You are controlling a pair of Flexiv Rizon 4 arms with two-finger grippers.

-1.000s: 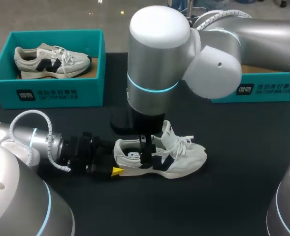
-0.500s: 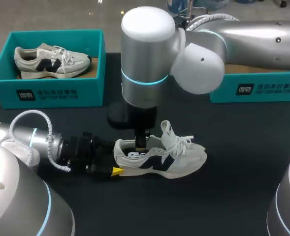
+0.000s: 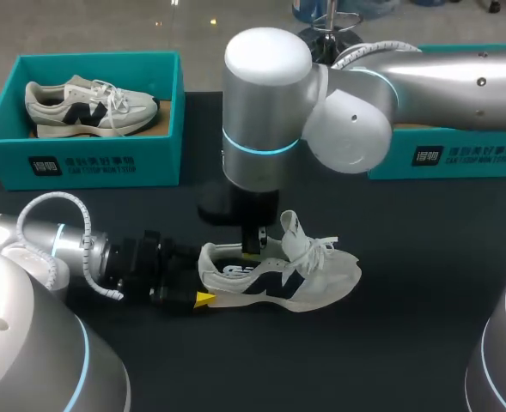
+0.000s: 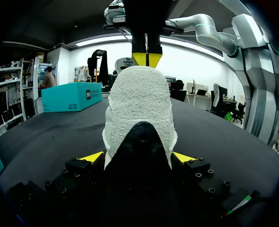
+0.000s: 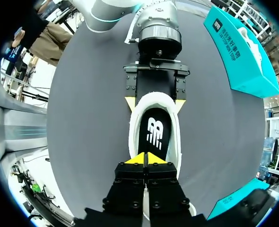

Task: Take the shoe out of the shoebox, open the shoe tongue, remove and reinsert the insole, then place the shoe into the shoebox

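Observation:
A white sneaker (image 3: 308, 279) with dark side patches lies on its sole on the black table, toe toward the right. My left gripper (image 3: 203, 281) comes in low from the left, and its yellow fingers (image 4: 92, 157) press the heel (image 4: 139, 104) from both sides. My right gripper (image 3: 253, 244) hangs straight down over the shoe's opening, behind the raised tongue (image 3: 294, 230). Its yellow tips (image 5: 145, 158) are shut together just over the front part of the black insole (image 5: 153, 132), which lies flat inside the shoe. I cannot see whether they pinch it.
A teal shoebox (image 3: 81, 163) at the back left holds a second sneaker (image 3: 89, 107). Another teal box (image 3: 459, 154) stands at the back right, partly behind my right arm. Bare black tabletop lies in front of the shoe.
The right gripper's fingers went from open higher above the shoe to shut over the opening. Its arm shifted slightly. The left gripper and the shoe stayed put.

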